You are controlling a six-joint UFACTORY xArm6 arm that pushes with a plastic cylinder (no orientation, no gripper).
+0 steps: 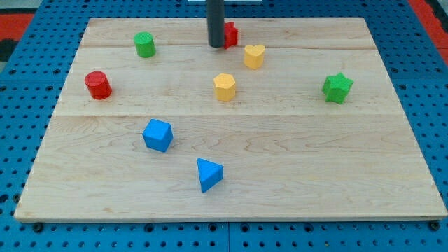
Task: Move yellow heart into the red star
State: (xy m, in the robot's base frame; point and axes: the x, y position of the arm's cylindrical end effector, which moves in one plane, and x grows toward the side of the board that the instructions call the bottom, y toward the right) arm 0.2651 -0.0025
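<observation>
The yellow heart [254, 56] lies near the view's top, right of centre. The red star [229, 34] sits just up and to the left of it, partly hidden behind my rod. My tip [215, 46] rests on the board at the red star's left side, touching or nearly touching it, and left of the yellow heart with a small gap between them.
A yellow hexagon [225, 87] lies below the heart. A green cylinder [145, 44] and a red cylinder [98, 85] are at the left. A green star [337, 87] is at the right. A blue cube [157, 135] and a blue triangle [208, 174] lie lower. The wooden board [294, 175] sits on blue pegboard.
</observation>
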